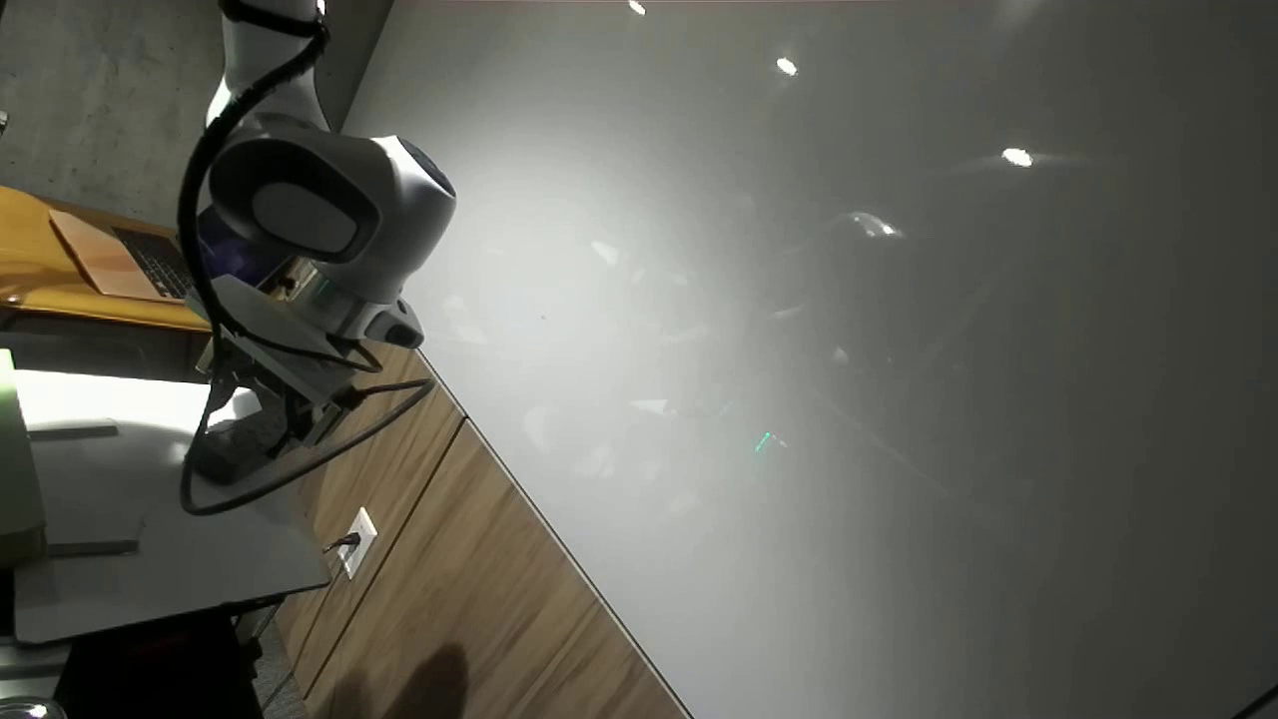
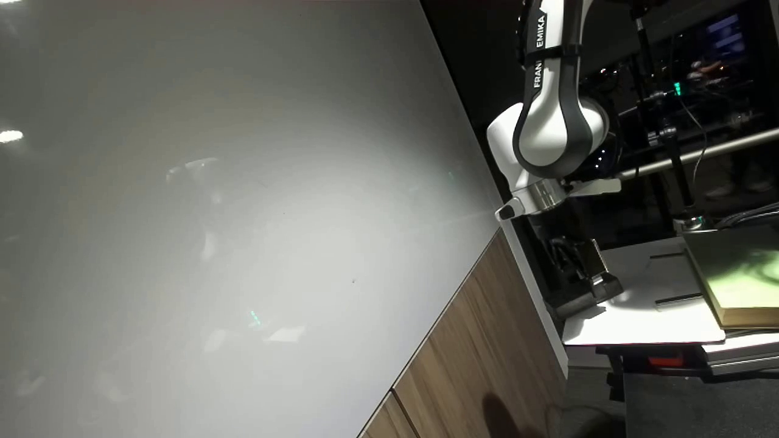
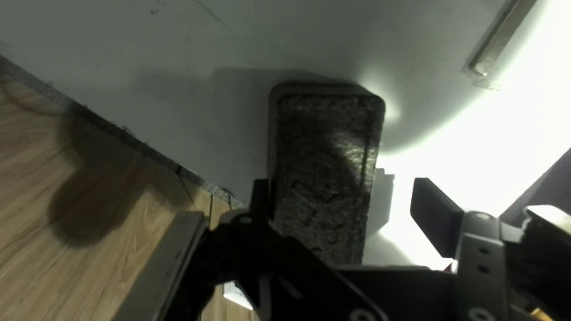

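Straddling a dark block (image 3: 325, 151), claw (image 3: 341, 198) parted, gripping nothing — one finger (image 3: 260, 198) perhaps touching its side

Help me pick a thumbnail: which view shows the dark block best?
The wrist view: the dark block appears large, broad face toward the camera, framed by the open claw. In both exterior views it's small and hard to tell from the claw.

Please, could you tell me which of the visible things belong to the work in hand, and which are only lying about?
In the work:
gripper, standing open
dark rectangular block, between the gripper's jaws
pale surface beneath the block

Apparently just lying about:
laptop on yellow furniture
thick greenish box or book
metal strip, perhaps fixed, on the pale surface
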{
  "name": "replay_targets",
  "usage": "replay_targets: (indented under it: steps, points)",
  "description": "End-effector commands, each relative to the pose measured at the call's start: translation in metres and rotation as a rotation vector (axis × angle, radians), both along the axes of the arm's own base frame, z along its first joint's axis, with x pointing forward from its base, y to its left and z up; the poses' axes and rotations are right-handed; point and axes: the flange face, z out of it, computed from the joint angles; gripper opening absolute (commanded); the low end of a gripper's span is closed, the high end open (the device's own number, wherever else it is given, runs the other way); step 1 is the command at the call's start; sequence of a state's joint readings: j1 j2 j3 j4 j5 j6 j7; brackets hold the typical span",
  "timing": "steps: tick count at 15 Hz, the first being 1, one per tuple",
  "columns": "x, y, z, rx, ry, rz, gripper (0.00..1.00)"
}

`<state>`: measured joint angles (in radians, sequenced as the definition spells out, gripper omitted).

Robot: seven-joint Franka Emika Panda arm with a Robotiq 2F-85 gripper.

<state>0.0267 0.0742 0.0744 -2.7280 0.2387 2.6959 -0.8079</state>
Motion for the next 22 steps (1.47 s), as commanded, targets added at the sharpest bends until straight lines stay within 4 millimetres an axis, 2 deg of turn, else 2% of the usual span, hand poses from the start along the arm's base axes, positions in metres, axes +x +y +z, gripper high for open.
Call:
replay_targets:
  steps: [1, 4, 8, 10, 14, 18, 19, 22]
  points:
    - [0.002, 0.002, -0.004, 0.008, -0.026, 0.011, 0.49]
    - [0.003, 0.004, -0.004, -0.001, -0.041, 0.016, 0.29]
    - [0.006, 0.002, 0.011, -0.102, -0.116, -0.039, 0.29]
    - [0.007, -0.007, 0.024, -0.165, -0.145, -0.078, 0.29]
    - [0.006, -0.015, 0.042, -0.294, -0.141, -0.18, 0.29]
    - [-0.014, 0.002, 0.043, -0.328, -0.081, -0.263, 0.29]
    - [-0.005, 0.008, 0.041, -0.32, -0.069, -0.283, 0.29]
    - [-0.004, 0.012, 0.037, -0.276, -0.073, -0.356, 0.29]
